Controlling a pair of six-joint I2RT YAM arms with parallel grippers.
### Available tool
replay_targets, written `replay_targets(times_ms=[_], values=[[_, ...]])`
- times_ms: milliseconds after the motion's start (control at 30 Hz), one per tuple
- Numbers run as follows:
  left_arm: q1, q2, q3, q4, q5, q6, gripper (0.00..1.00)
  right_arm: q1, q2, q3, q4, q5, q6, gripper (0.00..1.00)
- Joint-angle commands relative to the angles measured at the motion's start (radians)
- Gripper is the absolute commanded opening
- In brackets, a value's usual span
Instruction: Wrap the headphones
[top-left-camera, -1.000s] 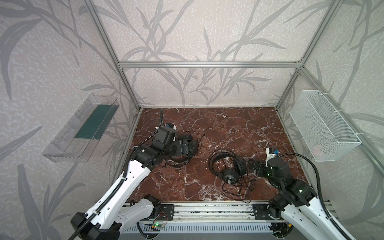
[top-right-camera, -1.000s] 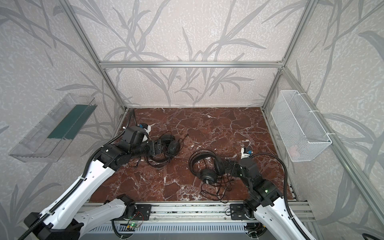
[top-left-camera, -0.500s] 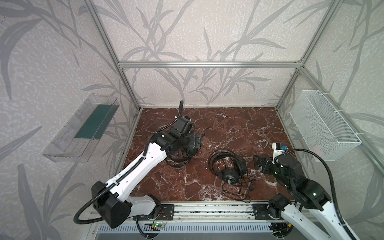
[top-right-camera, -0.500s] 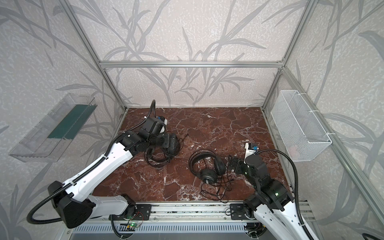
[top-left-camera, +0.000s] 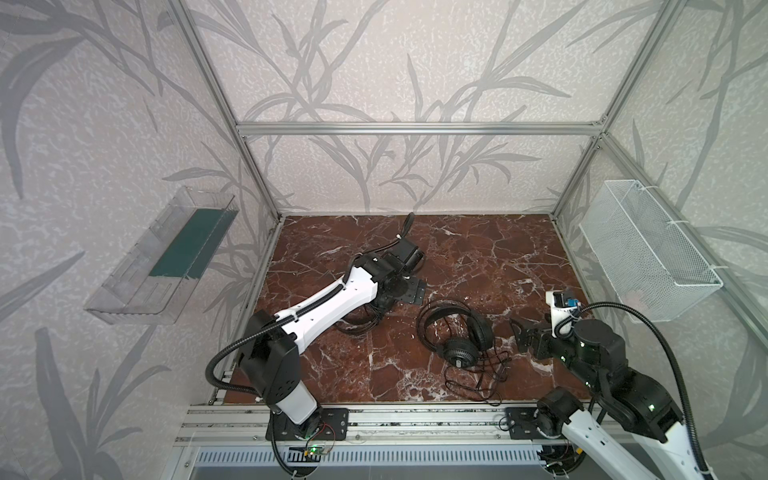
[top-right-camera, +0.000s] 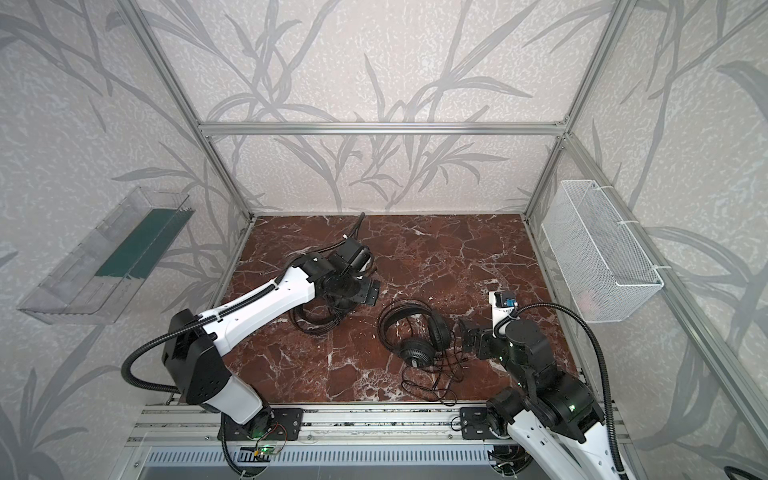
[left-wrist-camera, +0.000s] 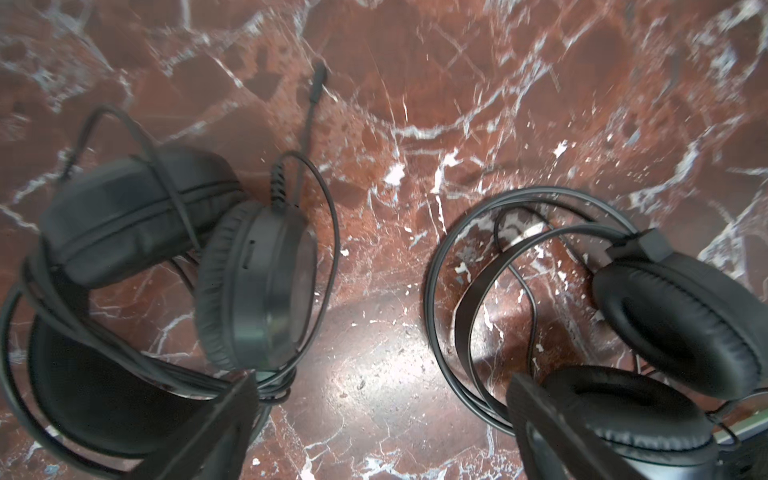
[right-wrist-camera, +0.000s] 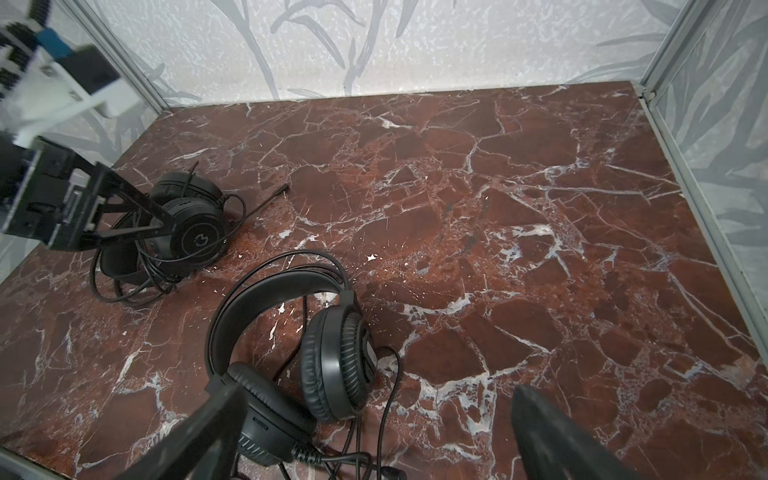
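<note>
Red marble tabletop (top-left-camera: 478, 249) carries both headphones. First headset (top-left-camera: 459, 352) lies mid-table, its loose cable (top-left-camera: 478, 386) sprawled toward the front rail. Second headset (right-wrist-camera: 187, 232), cable looped about it, lies to its left. Left gripper (left-wrist-camera: 386, 428) is over the second headset, jaws spread, empty. Right gripper (right-wrist-camera: 374, 436) is beside the first, jaws spread, empty.

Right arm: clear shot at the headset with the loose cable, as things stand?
Probably yes. The right gripper stands open just beside that headset, with only its loose cable between them; that may snag. The left gripper is over the other headset, out of the way.
</note>
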Motion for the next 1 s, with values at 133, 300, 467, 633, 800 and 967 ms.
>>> replay_targets(times_ms=[133, 300, 467, 633, 800, 967], values=[[-0.051, 0.105, 0.082, -0.087, 0.045, 0.024, 0.93, -0.003, -0.003, -0.013, 0.032, -0.059, -0.027, 0.99], [-0.073, 0.207, 0.162, -0.136, 0.054, 0.058, 0.92, -0.003, -0.03, -0.017, 0.036, -0.047, -0.027, 0.99], [-0.082, 0.296, 0.253, -0.199, 0.105, 0.115, 0.92, -0.002, -0.039, -0.022, 0.045, -0.07, -0.03, 0.99], [-0.093, 0.374, 0.295, -0.229, 0.108, 0.165, 0.91, -0.004, -0.052, -0.026, 0.051, -0.076, -0.031, 0.99], [-0.094, 0.439, 0.349, -0.246, 0.145, 0.179, 0.89, -0.003, -0.064, -0.03, 0.058, -0.084, -0.033, 0.99], [-0.097, 0.492, 0.388, -0.251, 0.17, 0.194, 0.88, -0.004, -0.083, -0.035, 0.067, -0.095, -0.036, 0.99]])
